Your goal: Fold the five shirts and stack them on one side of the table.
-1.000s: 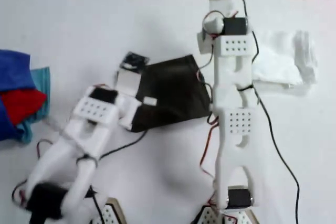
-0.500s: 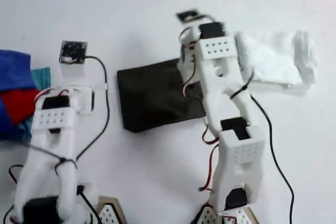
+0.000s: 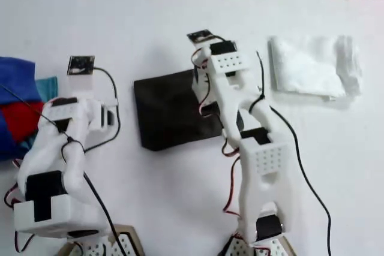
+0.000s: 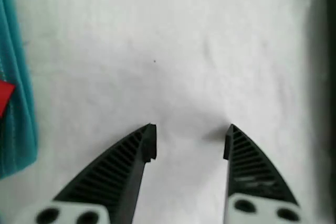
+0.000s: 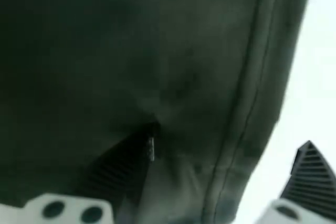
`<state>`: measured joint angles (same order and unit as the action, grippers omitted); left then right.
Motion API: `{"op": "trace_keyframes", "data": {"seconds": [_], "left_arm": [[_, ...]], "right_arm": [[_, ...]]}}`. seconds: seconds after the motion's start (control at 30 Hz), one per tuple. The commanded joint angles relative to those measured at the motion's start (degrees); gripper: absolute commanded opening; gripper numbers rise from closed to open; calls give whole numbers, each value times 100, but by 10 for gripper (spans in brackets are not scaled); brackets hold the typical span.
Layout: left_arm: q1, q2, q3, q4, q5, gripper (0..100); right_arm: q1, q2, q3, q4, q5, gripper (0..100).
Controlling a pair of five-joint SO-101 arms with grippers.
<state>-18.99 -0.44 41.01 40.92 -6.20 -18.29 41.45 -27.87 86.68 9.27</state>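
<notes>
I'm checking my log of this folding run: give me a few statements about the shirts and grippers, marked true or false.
1. The left gripper is open over bare table. True.
2. The right gripper is open at the black shirt's edge. True.
3. The black shirt lies on the white shirt. False: they lie apart.
4. The left gripper holds the teal shirt. False: it holds nothing.

Parted claw, seemingly above table

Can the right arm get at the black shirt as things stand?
Likely yes: the right hand is open right over the black shirt, its edge between the fingers, nothing in the way.
</notes>
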Motion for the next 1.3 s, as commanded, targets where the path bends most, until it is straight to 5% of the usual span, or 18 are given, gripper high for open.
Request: {"op": "trace_keyframes", "data": {"seconds": [0.0, 0.27, 0.5, 0.57, 0.83, 1.27], "left_arm": [[-9, 9, -198, 44, 9, 229], [-9, 9, -198, 35, 9, 229], [-9, 9, -198, 35, 9, 229], [-9, 9, -198, 35, 9, 229], [-9, 26, -207, 9, 9, 229], [0, 35, -215, 9, 9, 229]], "right_arm": [[66, 426, -466, 4, 9, 387], [-198, 1587, -1679, 1138, 9, 376], [-338, 2105, -2365, 1437, 0, 6], [-312, 2088, -2365, 1437, 0, 65], [251, 1429, -2505, 1446, 26, 19], [1200, -919, -2435, 1464, 1398, 19]]}}
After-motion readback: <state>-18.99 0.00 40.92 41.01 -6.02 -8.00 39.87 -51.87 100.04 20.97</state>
